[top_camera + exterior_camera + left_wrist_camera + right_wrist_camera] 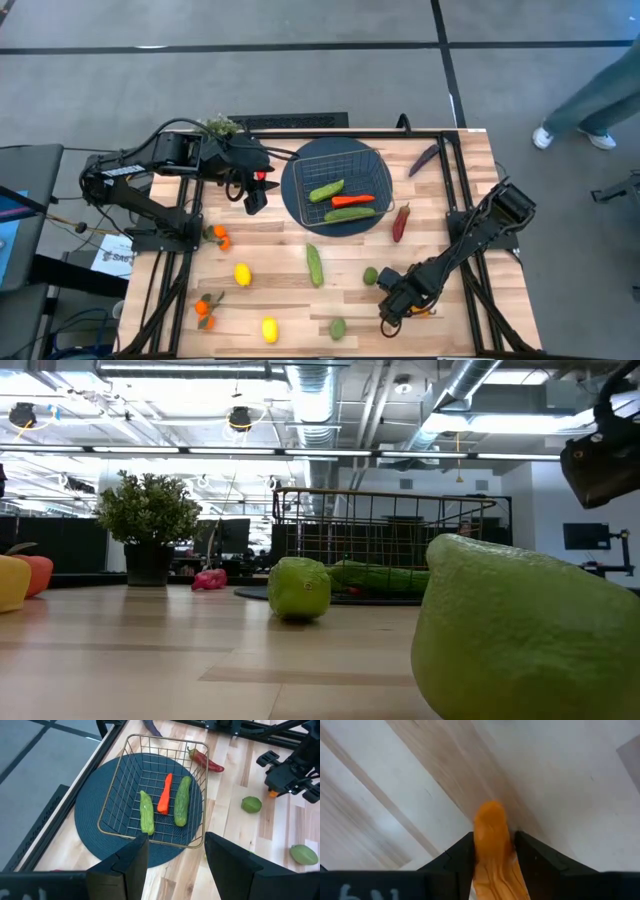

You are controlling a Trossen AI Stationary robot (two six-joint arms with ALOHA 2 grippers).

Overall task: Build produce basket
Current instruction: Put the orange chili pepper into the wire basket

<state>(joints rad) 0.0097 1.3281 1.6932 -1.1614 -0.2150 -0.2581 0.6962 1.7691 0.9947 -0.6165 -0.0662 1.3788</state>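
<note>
The right arm reaches in from the worktop's right edge, folded at the elbow and stretched low toward the near edge, its right claw (396,305) down at the wood. In the right wrist view the right claw (492,851) is closing on an orange pepper (494,852) — the pepper's blunt tip sticks out past the two dark fingers (536,854), close above the planks.

The left arm comes in from the left edge and extends along the far side, its wrist bent downward so the left claw (254,197) hangs just beside the left rim of the round dark blue mat (292,195). Its fingers (227,861) stand apart, released and holding nothing.

The wire basket (378,170) sits on that mat near the far edge, about mid-width. Inside lie two green cucumbers (326,190) (349,214) with a carrot (353,200) between them.

Loose produce is scattered over the worktop:
- a red pepper (401,222) just right of the mat
- a purple eggplant (423,159) toward the far right corner
- a cucumber (315,265) in the middle
- a lime (370,275) near the right claw and another lime (338,328) at the near edge
- two lemons (242,274) (269,329) and small oranges (205,308) (219,236) on the left side

A bushy potted plant (221,125) stands at the far left corner — partly hidden by the left arm.
</note>
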